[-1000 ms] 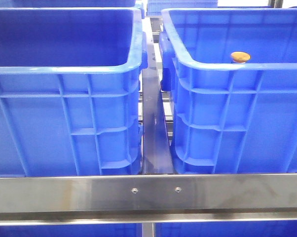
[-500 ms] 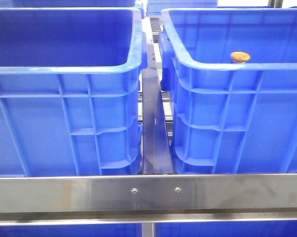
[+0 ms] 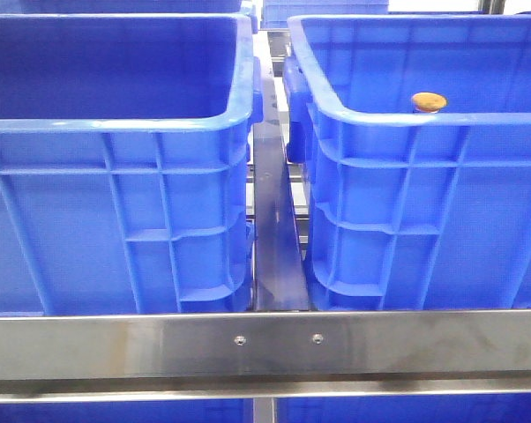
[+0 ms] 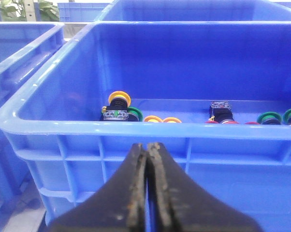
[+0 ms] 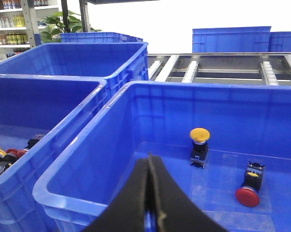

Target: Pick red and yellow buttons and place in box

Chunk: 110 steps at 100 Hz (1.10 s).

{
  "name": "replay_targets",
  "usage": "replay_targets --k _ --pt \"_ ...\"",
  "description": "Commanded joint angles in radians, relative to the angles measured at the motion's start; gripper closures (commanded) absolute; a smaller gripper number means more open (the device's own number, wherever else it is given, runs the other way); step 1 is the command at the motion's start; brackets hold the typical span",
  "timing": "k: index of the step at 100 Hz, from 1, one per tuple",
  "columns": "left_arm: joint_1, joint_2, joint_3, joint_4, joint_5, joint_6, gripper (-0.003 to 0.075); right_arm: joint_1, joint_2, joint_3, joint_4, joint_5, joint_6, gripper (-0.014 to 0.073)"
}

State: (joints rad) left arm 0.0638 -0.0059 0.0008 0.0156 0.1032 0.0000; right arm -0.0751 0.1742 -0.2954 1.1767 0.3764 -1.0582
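Two alike blue crates stand side by side in the front view. The right crate, the box (image 3: 424, 150), shows an orange-yellow button (image 3: 429, 101) just above its near rim. No gripper shows in the front view. My right gripper (image 5: 150, 158) is shut and empty, above the near rim of the box (image 5: 87, 191). In it stand a yellow button (image 5: 199, 136) and a red button (image 5: 247, 195). My left gripper (image 4: 149, 146) is shut and empty, just outside the near wall of the other crate (image 4: 63, 126). That crate holds several buttons, among them a yellow one (image 4: 119, 97) and red ones (image 4: 227, 122).
Green buttons (image 4: 268, 117) lie among the others in the left crate (image 3: 115, 132). A steel rail (image 3: 265, 339) runs across the front below both crates, with a narrow gap between them. More blue crates (image 5: 102, 55) and a roller conveyor (image 5: 223, 67) stand behind.
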Motion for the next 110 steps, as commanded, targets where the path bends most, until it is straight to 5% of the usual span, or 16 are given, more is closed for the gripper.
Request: replay_targets --k 1,77,110 --pt "0.003 -0.031 0.053 -0.009 -0.07 -0.007 0.074 0.001 0.008 -0.027 0.028 -0.025 -0.015 0.065" --pt "0.003 -0.031 0.053 -0.009 -0.07 -0.007 0.074 0.001 0.008 -0.027 0.026 -0.026 -0.016 0.065" --pt "0.003 -0.031 0.053 -0.009 -0.07 -0.007 0.074 -0.002 0.008 0.024 0.027 -0.215 -0.019 0.065"
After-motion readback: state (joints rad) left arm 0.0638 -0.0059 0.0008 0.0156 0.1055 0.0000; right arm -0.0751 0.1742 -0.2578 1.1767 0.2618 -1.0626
